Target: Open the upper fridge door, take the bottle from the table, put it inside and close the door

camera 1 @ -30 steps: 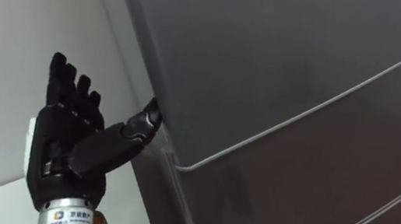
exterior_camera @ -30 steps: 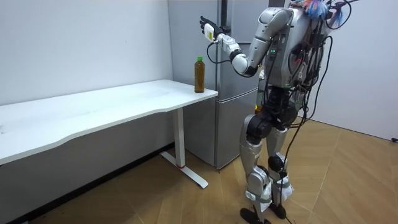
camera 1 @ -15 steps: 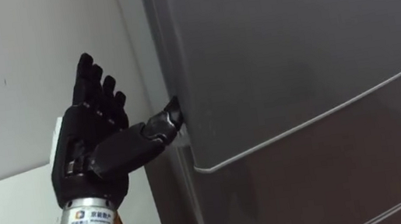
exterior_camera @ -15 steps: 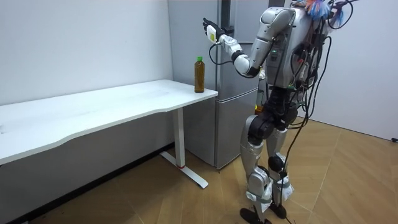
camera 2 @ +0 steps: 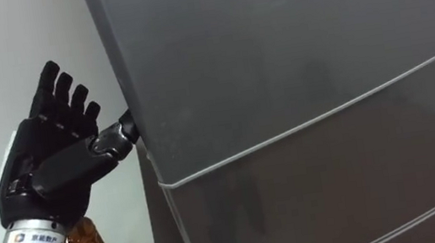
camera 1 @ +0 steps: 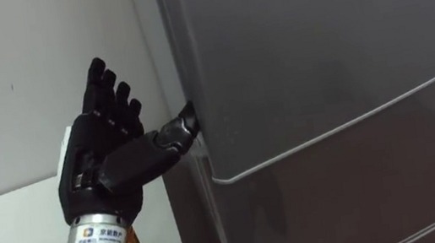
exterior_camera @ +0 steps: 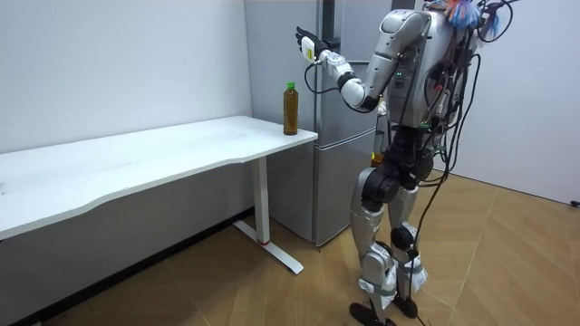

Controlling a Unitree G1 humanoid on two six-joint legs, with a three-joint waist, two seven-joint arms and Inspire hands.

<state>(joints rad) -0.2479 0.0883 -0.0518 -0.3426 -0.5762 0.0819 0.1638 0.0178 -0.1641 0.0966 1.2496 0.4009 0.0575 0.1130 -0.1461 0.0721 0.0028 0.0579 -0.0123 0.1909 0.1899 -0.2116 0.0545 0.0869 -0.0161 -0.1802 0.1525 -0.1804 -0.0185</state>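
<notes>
Thumb contact comes first: our black robot left hand (camera 1: pixel 101 165) is raised with its fingers straight and spread, holding nothing. Its thumb tip touches the left edge of the tall grey metal fridge (camera 1: pixel 339 198), on the upper door (camera 1: pixel 317 39) just above the pale seam (camera 1: pixel 345 120) that divides it from the lower one.

The tall clear plastic bottle of amber drink with a green cap (exterior_camera: pixel 290 109) is not in this hand. It stands upright on the corner of the white table (exterior_camera: pixel 136 163), below the hand and just behind the wrist (in the eye views its amber body peeks out under the forearm). Its long axis runs vertical, roughly parallel to the door edge.

We judge the step in hand to be opening the upper door, which calls for a pull away from the fridge at that edge. The bottle lies almost directly beneath the left arm, so this hand is well placed for the pickup, though a dropped elbow could knock it.
</notes>
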